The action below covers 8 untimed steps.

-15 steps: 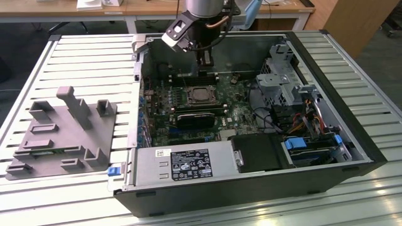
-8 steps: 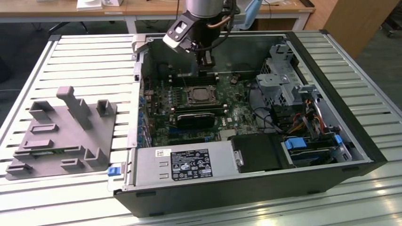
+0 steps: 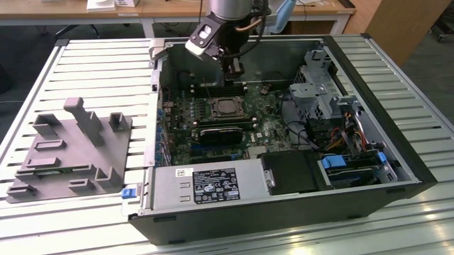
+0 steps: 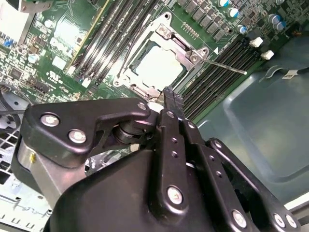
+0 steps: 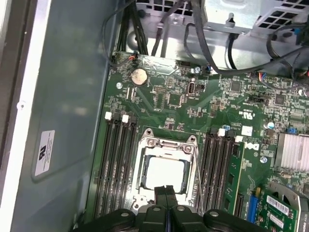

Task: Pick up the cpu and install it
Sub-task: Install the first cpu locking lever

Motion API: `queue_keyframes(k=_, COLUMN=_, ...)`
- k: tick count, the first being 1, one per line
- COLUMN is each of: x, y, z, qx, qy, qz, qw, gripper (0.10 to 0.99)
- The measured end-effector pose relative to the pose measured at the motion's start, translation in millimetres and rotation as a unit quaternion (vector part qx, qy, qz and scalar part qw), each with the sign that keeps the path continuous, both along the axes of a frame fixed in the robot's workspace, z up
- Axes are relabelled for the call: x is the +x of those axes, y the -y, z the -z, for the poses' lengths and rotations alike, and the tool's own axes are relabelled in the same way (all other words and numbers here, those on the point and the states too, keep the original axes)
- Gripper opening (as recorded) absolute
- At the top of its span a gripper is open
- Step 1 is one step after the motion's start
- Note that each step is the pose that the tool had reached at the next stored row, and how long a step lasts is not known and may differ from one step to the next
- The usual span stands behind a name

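Hand (image 5: pixel 165 191) is clenched with nothing in it, fingertips pressed together, hovering just over the edge of the socket (image 5: pixel 166 170). Cpu (image 5: pixel 165 172) sits flat inside the socket frame on the green motherboard (image 3: pixel 266 127), silver top showing. Further off in the exterior view, a grey block (image 3: pixel 67 154) rests on the table (image 3: pixel 85 64) beside the case (image 3: pixel 284 212).
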<state>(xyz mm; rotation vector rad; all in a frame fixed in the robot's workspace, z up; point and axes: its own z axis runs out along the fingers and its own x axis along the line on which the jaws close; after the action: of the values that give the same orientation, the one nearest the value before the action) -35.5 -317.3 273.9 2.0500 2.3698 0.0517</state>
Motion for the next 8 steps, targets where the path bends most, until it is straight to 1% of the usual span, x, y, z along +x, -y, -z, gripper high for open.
queue_keyframes(k=3, x=0.0, y=0.0, z=0.0, qx=0.0000, qy=0.0000, qz=-0.017, qw=0.9999, gripper=0.106)
queue_keyframes(k=5, x=0.0, y=0.0, z=0.0, qx=0.0000, qy=0.0000, qz=-0.032, qw=0.9995, gripper=0.106)
queue_keyframes(k=8, x=0.0, y=0.0, z=0.0, qx=0.0000, qy=0.0000, qz=-0.059, qw=0.9982, gripper=0.106)
